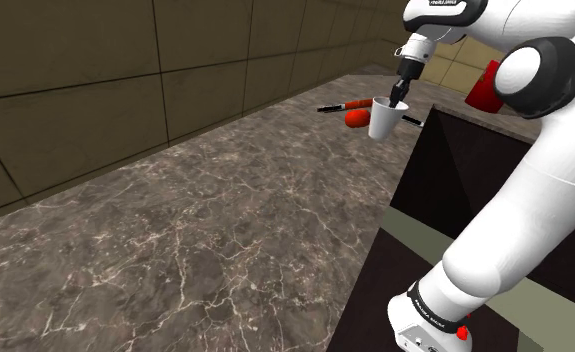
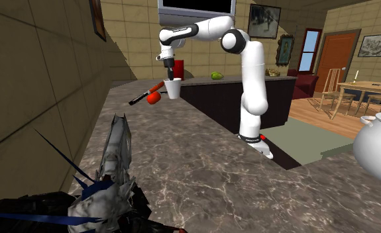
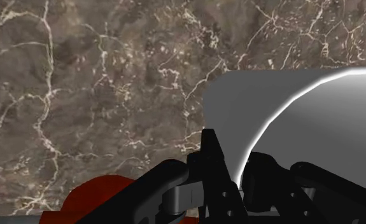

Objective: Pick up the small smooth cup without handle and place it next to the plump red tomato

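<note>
Fingers (image 3: 212,159) of the black gripper (image 1: 396,98) clamp the rim of a small, smooth white cup (image 1: 383,122) without handle, just beside a plump red tomato (image 1: 356,118) on the brown marble counter (image 1: 205,230).

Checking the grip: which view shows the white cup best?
The shoulder view: the whole white cup shows, the tool clasping its rim, beside the red tomato. The second exterior view shows it whole but far off; the wrist view, part of its rim and wall.
</note>
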